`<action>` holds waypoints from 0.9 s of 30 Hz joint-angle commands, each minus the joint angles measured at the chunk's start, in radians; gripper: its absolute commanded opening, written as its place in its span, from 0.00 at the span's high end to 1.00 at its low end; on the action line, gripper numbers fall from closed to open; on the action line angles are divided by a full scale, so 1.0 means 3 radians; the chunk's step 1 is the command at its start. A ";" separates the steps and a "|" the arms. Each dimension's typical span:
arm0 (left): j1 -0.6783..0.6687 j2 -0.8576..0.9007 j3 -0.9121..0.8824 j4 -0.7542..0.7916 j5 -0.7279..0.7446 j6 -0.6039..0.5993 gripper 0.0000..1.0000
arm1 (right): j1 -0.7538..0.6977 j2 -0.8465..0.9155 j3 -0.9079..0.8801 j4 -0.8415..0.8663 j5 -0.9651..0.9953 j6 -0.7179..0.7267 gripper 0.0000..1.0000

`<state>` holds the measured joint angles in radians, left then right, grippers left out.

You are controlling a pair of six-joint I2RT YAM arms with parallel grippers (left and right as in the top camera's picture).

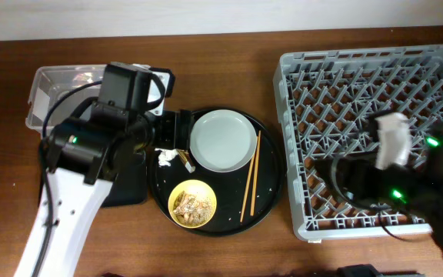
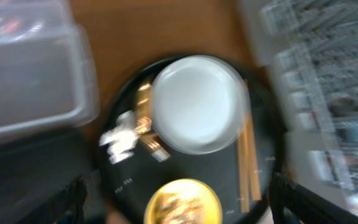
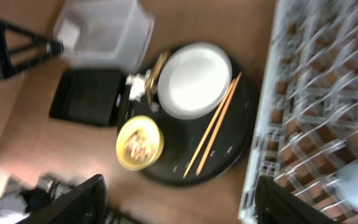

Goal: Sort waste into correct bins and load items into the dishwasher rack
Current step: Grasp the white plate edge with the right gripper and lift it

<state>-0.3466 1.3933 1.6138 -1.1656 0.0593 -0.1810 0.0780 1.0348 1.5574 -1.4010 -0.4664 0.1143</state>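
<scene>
While left claw [image 2: 178, 198] and right claw [image 3: 178, 198] hang spread, empty, we see plate [image 1: 222, 141] at 12 o'clock on round tray [image 1: 225, 201], bowl [image 1: 191, 204] at 7, chopsticks [image 1: 251, 175] at 3.

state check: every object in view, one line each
plate: empty, on round tray
yellow bowl: holds food scraps
chopsticks: lying beside plate
tissue: crumpled, on round tray
wrapper: crinkled, beside tissue
clear tub: looks empty
black tray: empty
dishwasher rack: plate, bowl, chopsticks not loaded
left tool: open, holding nothing
right tool: open, holding nothing
</scene>
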 commanded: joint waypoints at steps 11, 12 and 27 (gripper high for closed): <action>0.0018 -0.1177 0.0006 -0.0161 -0.0961 -0.0519 0.01 | 0.1536 0.2359 -0.0332 0.0799 0.1308 0.1413 0.46; 0.0018 -0.1239 0.0006 -0.0219 -0.0960 -0.0519 0.01 | 0.1461 0.2613 -0.0332 0.1059 0.1264 0.1433 0.46; 0.0018 -0.1268 0.0006 -0.1197 -0.0960 -0.0519 0.01 | 0.1162 0.3429 -0.0333 0.1645 0.0918 0.1868 0.64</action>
<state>-0.3447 1.0210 1.6131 -1.5082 -0.2157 -0.3267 0.4232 2.0243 1.4601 -0.9077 -0.1822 0.6441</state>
